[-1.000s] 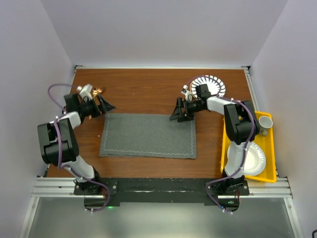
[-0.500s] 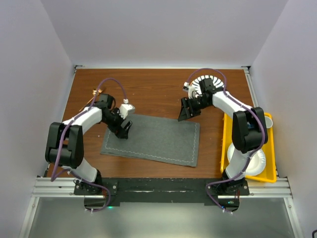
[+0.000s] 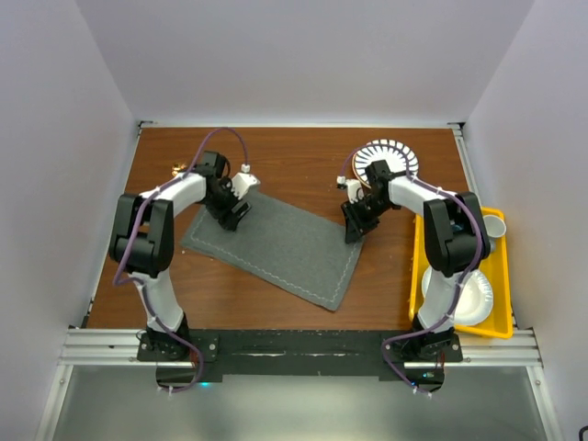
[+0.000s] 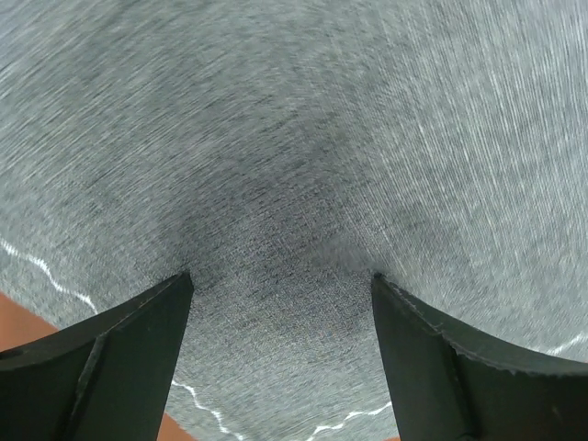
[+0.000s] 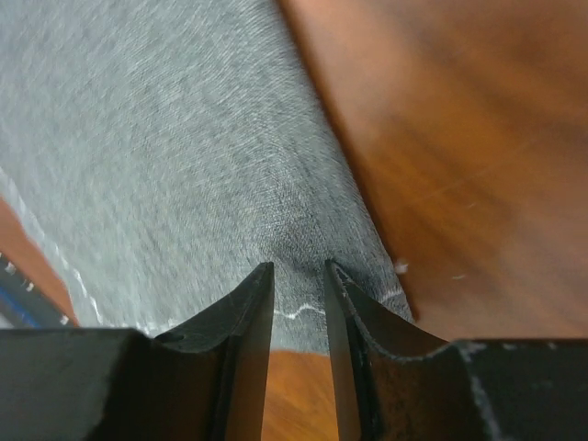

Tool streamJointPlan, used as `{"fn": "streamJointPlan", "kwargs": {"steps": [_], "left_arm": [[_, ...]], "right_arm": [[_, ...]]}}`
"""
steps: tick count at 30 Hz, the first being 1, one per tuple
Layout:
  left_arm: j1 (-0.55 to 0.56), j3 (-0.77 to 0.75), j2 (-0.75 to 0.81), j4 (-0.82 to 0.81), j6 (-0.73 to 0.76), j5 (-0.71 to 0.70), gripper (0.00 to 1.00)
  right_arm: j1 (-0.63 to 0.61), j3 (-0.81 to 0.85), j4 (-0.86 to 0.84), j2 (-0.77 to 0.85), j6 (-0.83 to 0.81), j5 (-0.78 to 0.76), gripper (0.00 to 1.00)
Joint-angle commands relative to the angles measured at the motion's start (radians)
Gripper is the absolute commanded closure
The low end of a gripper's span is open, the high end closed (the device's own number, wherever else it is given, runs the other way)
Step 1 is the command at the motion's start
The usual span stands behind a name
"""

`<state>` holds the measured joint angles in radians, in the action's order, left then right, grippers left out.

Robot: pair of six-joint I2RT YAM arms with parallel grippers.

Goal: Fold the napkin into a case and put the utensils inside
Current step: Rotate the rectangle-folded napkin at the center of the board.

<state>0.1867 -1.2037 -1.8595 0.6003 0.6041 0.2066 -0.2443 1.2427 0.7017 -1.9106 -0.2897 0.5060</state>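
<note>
The brown table (image 3: 294,156) holds everything. The dark grey napkin (image 3: 276,243) is the biggest thing on it; it lies flat in the middle in two layers and is turned a bit crooked, so I think one fold is already made.

At the right edge sits a yellow tray (image 3: 504,262) with a white plate and a cup, well apart from the napkin; a striped plate (image 3: 390,152) is near the napkin's far right corner, but not touching it.

The left gripper (image 3: 231,209) is down on the napkin's left part, inside its edges; its two fingers are spread wide with cloth under them, so it holds nothing; it looks to be pressing on the cloth to turn the napkin.

The right gripper (image 3: 356,220) is at the far right corner; its fingers are almost together with the napkin's stitched edge in the thin gap; I cannot tell if it is squeezing the cloth.

Only the right arm is at a far corner; the arms are likely turning the napkin flat on the table.

The utensils (image 3: 177,169) show only as a tiny gold glint far left; they seem kept out of the way.
</note>
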Motion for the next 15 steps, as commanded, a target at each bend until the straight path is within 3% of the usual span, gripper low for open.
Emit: {"fn": "streamJointPlan", "kwargs": {"steps": [1, 4, 8, 11, 15], "left_arm": [[0.002, -0.147, -0.159, -0.134, 0.011, -0.055, 0.14], [0.003, -0.282, -0.222, -0.151, -0.032, -0.018, 0.12], [0.016, -0.401, -0.228, -0.105, -0.069, 0.078, 0.10], [0.017, -0.322, -0.143, -0.096, -0.058, 0.132, 0.08], [0.014, -0.113, 0.064, -0.140, -0.026, 0.185, 0.02]], "right_arm": [[-0.047, -0.061, 0.036, 0.042, -0.036, 0.029, 0.69], [-0.104, -0.092, 0.038, 0.068, -0.008, 0.083, 0.73], [-0.177, -0.080, 0.077, 0.067, 0.046, 0.271, 0.70], [-0.220, -0.052, 0.123, 0.061, 0.064, 0.380, 0.62], [-0.214, 0.038, 0.235, 0.058, 0.005, 0.388, 0.46]]}}
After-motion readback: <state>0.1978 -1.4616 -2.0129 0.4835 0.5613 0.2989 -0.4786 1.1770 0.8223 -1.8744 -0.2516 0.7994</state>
